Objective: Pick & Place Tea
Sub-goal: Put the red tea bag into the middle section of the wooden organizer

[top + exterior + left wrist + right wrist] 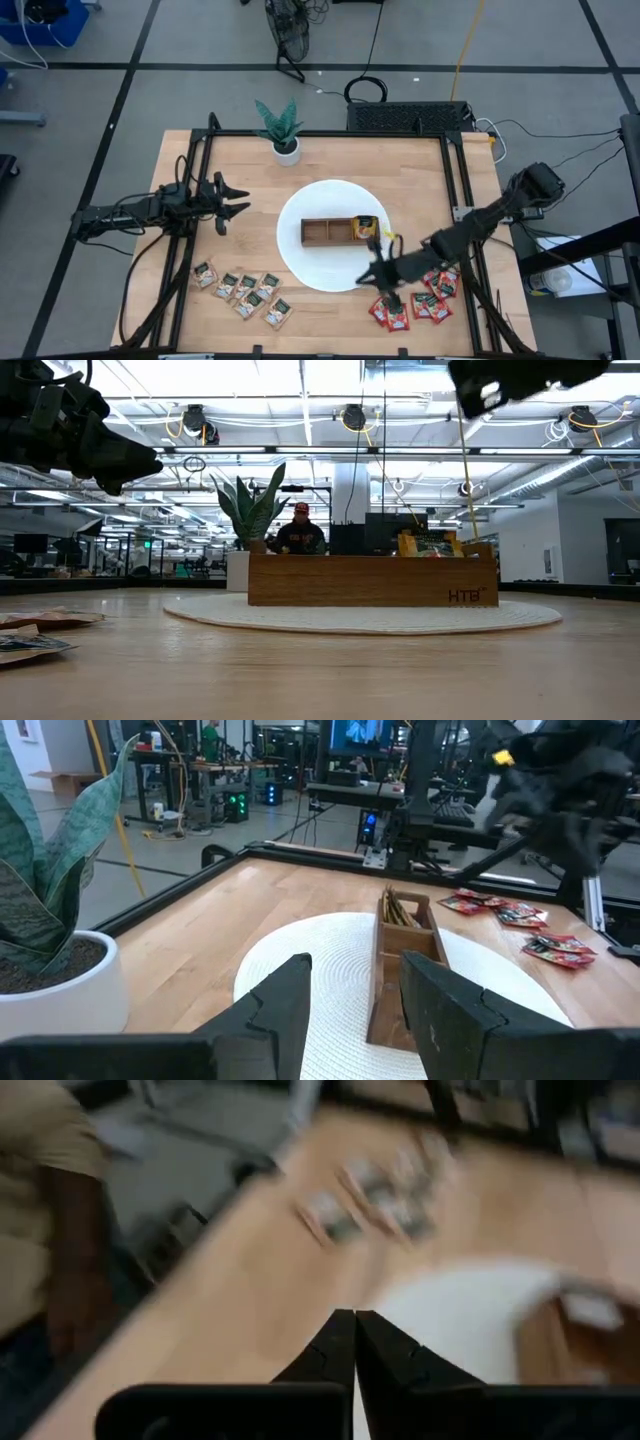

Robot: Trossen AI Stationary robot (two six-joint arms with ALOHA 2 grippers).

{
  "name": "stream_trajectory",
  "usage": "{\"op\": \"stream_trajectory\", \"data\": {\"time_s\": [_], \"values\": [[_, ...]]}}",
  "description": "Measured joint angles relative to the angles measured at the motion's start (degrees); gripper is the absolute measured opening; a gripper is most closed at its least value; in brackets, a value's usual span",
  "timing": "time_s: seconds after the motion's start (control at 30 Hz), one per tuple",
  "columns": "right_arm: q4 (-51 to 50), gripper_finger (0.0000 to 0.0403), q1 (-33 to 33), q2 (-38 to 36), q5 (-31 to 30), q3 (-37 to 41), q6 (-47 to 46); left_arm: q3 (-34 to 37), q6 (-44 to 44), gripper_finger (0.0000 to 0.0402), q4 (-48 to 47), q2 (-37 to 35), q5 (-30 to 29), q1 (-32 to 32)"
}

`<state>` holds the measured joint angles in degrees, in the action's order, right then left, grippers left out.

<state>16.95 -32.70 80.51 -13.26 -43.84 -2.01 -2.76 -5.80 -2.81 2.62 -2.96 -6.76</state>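
The tea lies in three groups. Pale beige sachets [243,292] lie flat near the table's near-left edge. Red sachets [412,304] lie flat at the near right, also seen in the left wrist view [500,909]. Orange-yellow sachets [365,226] stand in the right compartment of the brown wooden tray [327,232], which sits on a round white mat [300,255]. My right gripper [383,277] hovers shut above the mat's near-right edge, beside the red sachets; its fingers [355,1342] show nothing between them. My left gripper [232,201] is open, raised left of the mat.
A potted plant [282,132] stands at the table's far edge, close to my left gripper [350,1000]. A black frame [455,180] borders the table. Bare wood lies between the mat and the beige sachets. A person [45,1230] stands by the table's edge.
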Motion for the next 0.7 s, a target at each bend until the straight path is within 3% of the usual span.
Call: {"op": "stream_trajectory", "data": {"time_s": [0.13, 0.3, 0.5, 0.7], "values": [[16.82, 0.0000, -2.88, -0.02, 0.00, 6.27, 6.37, 0.00, 0.00, 0.0157, -0.02, -0.01, 0.00, 0.00], [30.80, 0.0000, -4.34, -0.02, 0.04, 13.92, 9.83, 0.00, 0.00, 0.0157, -0.02, -0.01, 0.00, 0.00], [42.47, 0.0000, -4.30, -0.02, 0.01, 20.15, 10.37, 0.00, 0.00, 0.0157, -0.02, 0.00, 0.00, 0.00], [47.50, 0.0000, -4.29, -0.02, 1.48, 22.83, 5.50, 0.00, 0.00, 0.0157, -0.02, 0.00, 0.00, 0.01]]}}
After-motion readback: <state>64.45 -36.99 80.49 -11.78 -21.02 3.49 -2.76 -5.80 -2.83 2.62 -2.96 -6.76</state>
